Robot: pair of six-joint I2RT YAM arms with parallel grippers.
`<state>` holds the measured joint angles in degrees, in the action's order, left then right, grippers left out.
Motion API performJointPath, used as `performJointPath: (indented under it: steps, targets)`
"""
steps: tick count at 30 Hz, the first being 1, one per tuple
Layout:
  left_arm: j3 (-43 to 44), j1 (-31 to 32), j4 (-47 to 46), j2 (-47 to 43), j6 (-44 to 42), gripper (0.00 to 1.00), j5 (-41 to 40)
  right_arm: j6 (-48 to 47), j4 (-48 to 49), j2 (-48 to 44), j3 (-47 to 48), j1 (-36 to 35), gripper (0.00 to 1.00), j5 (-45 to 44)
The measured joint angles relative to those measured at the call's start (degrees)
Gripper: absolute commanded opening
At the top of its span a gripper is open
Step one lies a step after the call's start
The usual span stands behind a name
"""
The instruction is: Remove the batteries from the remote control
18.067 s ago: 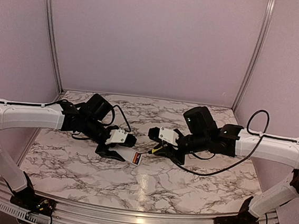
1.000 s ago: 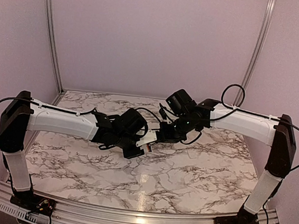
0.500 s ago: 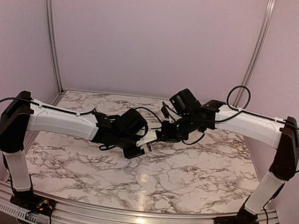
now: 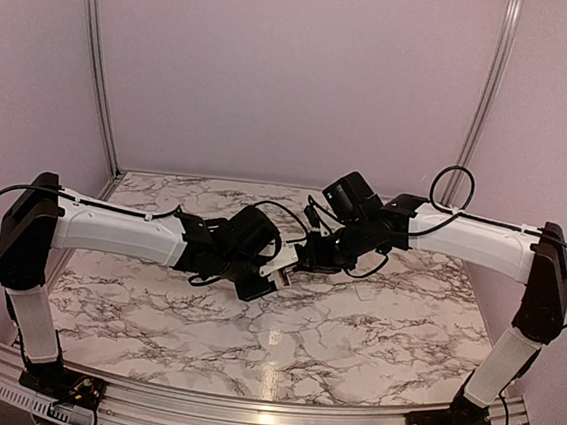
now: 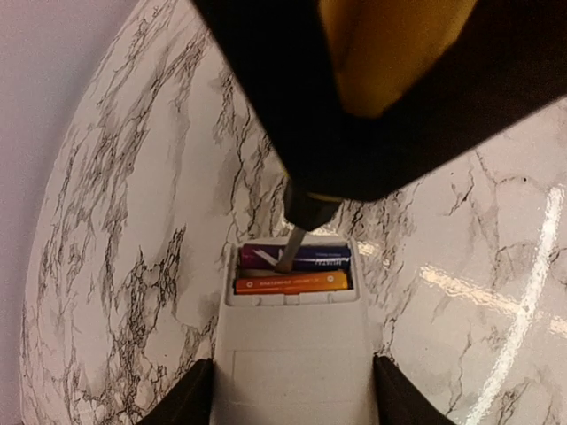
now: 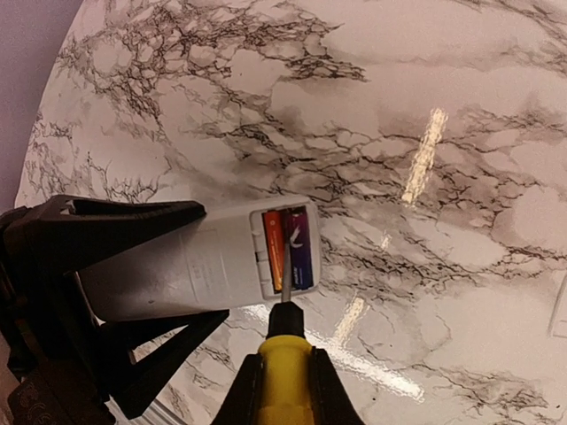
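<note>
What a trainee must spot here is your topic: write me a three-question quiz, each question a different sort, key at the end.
1. How many batteries sit in the remote control?
2. The right gripper is shut on: A) a battery, B) the yellow tool, C) nothing.
3. True or false: the left gripper holds the remote control.
Key: 1. two; 2. B; 3. true.
</note>
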<state>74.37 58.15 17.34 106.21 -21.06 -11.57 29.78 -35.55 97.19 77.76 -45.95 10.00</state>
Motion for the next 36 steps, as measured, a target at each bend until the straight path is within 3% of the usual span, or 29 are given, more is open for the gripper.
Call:
performJointPath:
  steps: [16,36]
  targets:
    - [0.79,0.00,-0.26,1.62,1.99,0.00,-0.09,-0.02,0.87,0.96,-0.85,0.44,0.00,-0.72]
    - [-1.33,-2.16,0.98,5.20,10.49,0.00,-0.11,1.62,8.63,11.85,0.98,1.44,0.00,4.94]
